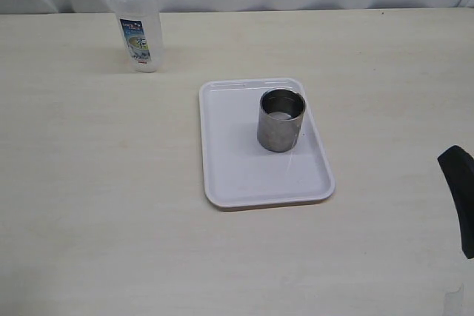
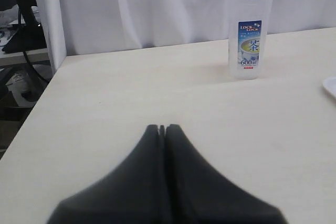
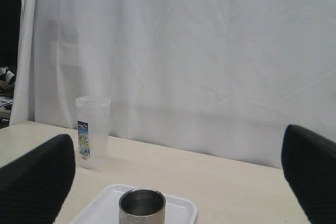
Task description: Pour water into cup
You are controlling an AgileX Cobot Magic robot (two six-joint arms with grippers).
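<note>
The steel cup (image 1: 281, 120) stands upright on the far right part of a white tray (image 1: 237, 160). In the right wrist view the cup (image 3: 142, 205) is close in front, with its inside shiny. I cannot tell whether water is in it. My right gripper (image 3: 176, 145) is open, nothing between its fingers (image 3: 37, 182), and it hangs back from the tray. One dark finger of it (image 1: 459, 197) shows at the right edge of the exterior view. My left gripper (image 2: 163, 128) is shut on nothing above bare table, and the exterior view does not show it.
A tall translucent plastic container (image 1: 135, 24) with a blue-yellow label stands at the far left of the table, also visible in both wrist views (image 2: 249, 30) (image 3: 92, 132). A white curtain hangs behind the table. The tray's corner (image 2: 332, 85) just shows in the left wrist view.
</note>
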